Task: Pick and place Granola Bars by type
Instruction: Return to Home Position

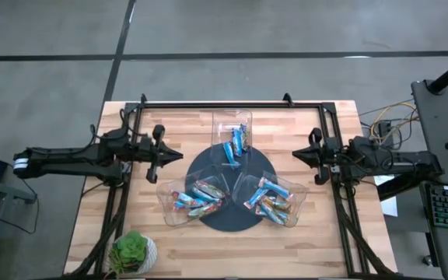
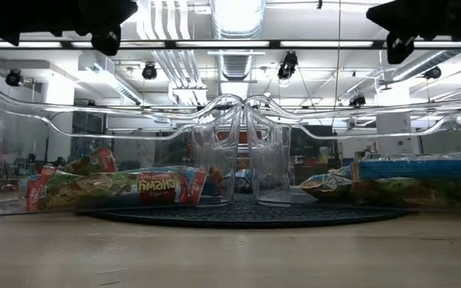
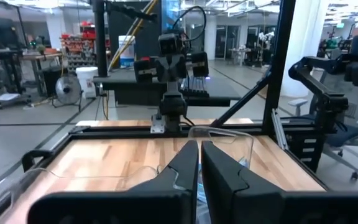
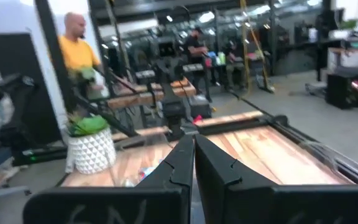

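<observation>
Three clear plastic trays [image 1: 222,118] on a dark round mat [image 1: 232,221] mid wooden surface [image 1: 169,249] hold all the shiny wrapped granola bars [image 1: 205,192], blue ones in the far tray. My left pincer [image 1: 176,155] and right pincer [image 1: 296,154] hover either side of the mat, fingers together on both.

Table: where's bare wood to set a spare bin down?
Bare wood: front strip between plant and black mat; front right corner past the right bin; either side of the top bin. Crowded: the mat, and flanks by the left gripper and right gripper.
</observation>
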Robot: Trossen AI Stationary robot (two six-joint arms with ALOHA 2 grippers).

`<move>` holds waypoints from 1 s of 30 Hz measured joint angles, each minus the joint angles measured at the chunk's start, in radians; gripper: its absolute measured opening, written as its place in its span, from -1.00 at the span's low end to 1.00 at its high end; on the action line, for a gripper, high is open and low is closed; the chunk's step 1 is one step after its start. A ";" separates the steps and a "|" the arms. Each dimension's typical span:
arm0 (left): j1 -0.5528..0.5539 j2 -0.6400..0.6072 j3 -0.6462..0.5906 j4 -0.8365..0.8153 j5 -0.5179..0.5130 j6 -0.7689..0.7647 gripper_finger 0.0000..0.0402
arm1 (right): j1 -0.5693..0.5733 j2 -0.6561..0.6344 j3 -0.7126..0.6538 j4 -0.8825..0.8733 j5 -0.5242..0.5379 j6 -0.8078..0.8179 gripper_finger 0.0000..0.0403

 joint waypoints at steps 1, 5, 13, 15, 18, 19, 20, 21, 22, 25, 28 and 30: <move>0.000 -0.003 -0.005 0.000 0.004 0.000 -0.98 | 0.000 -0.010 -0.014 0.023 -0.012 -0.001 -0.96; 0.000 -0.005 -0.010 0.003 0.027 0.013 -0.98 | 0.000 -0.045 -0.073 0.090 -0.076 0.003 -0.96; 0.001 -0.005 -0.062 0.032 0.064 0.020 -0.98 | 0.000 -0.063 -0.154 0.182 -0.119 0.003 -0.96; 0.002 -0.005 -0.076 0.048 0.066 0.010 -0.98 | 0.000 -0.063 -0.166 0.182 -0.120 0.006 -0.96; 0.004 -0.008 -0.085 0.050 0.066 -0.005 -0.98 | 0.000 -0.063 -0.177 0.184 -0.121 0.027 -0.96; 0.006 -0.010 -0.086 0.041 0.066 -0.012 -0.98 | 0.000 -0.063 -0.181 0.184 -0.121 0.031 -0.96; 0.008 -0.013 -0.086 0.026 0.066 -0.016 -0.98 | 0.000 -0.063 -0.182 0.183 -0.121 0.032 -0.96; 0.010 -0.016 -0.086 0.010 0.066 -0.020 -0.98 | 0.000 -0.063 -0.183 0.183 -0.121 0.032 -0.96; 0.014 -0.021 -0.086 -0.006 0.066 -0.022 -0.98 | 0.000 -0.063 -0.183 0.183 -0.121 0.032 -0.96; 0.023 -0.041 -0.087 -0.034 0.065 -0.030 -0.98 | 0.000 -0.063 -0.183 0.179 -0.121 0.031 -0.96; 0.033 -0.069 -0.087 -0.040 0.066 -0.030 -0.98 | 0.000 -0.063 -0.183 0.176 -0.120 0.029 -0.96; 0.043 -0.091 -0.087 -0.056 0.066 -0.032 -0.98 | 0.000 -0.063 -0.183 0.171 -0.120 0.029 -0.96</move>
